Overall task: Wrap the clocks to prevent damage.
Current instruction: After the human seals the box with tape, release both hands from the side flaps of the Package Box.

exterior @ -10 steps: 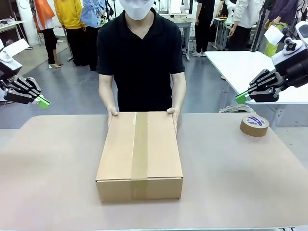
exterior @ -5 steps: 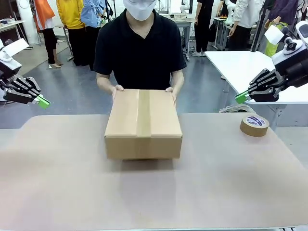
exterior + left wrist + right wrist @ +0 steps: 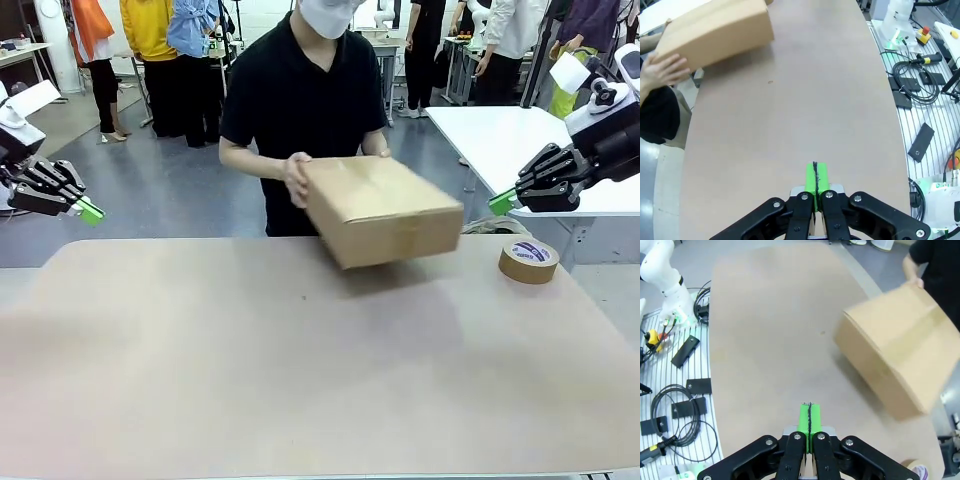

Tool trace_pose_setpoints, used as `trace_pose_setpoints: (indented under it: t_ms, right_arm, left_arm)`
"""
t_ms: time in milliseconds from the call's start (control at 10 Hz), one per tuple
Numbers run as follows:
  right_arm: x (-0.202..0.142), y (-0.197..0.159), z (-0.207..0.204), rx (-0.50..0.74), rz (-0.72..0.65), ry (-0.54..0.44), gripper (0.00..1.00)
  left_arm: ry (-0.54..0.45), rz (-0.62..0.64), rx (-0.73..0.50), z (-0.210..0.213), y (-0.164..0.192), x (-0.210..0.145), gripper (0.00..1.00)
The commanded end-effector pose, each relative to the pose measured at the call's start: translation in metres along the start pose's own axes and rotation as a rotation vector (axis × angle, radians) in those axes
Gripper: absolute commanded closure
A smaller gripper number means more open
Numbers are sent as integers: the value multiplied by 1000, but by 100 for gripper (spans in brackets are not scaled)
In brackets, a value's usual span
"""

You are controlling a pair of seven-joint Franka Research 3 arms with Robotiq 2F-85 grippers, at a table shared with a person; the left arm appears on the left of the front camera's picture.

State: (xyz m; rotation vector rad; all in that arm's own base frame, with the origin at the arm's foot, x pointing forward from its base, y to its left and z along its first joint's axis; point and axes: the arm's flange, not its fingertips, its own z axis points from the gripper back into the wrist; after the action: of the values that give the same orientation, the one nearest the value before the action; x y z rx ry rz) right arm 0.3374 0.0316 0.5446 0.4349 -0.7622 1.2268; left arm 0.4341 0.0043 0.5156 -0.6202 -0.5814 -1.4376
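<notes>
1. The left gripper [image 3: 88, 211] hangs off the table's [image 3: 150, 350] left edge, well apart from everything on it. In its own wrist view the green pads [image 3: 815, 177] press flat together with nothing between them; the parked, clenched pose suggests it is kept out of the person's way.

2. The person stands at the far side with the cardboard box [image 3: 380, 209] lifted off the table and tilted, one hand [image 3: 296, 178] gripping its left end; the other hand is hidden behind it. The box is sealed, so the clocks are presumably inside, though none can be seen. Holding it by the ends probably keeps it steady in the air.

3. A roll of brown tape [image 3: 529, 261] lies flat near the table's right edge, just beside the box's lower corner in the front view. It likely sits there as sealing material for the packing.

4. The right gripper [image 3: 503, 202] hovers above the tape, apart from it, its pads [image 3: 809, 418] likewise clamped together on nothing, seemingly waiting.
</notes>
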Motion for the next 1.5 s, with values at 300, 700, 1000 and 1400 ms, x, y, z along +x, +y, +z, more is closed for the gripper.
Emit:
trace_pose_setpoints:
  t_ms: [300,700,1000,1400]
  right_arm:
    - [-16,0,1,75,-51,-54,40]
    - [-28,-6,7,119,-86,-185,0]
    - [-27,-3,17,109,-66,-219,0]
    - [-35,-2,28,132,-73,-286,0]
  left_arm:
    - [-113,6,24,4,-25,-7,40]
    - [-239,11,36,23,-25,-13,0]
    - [-282,-8,18,35,-34,-13,29]
    - [-341,-18,26,46,-41,-19,12]
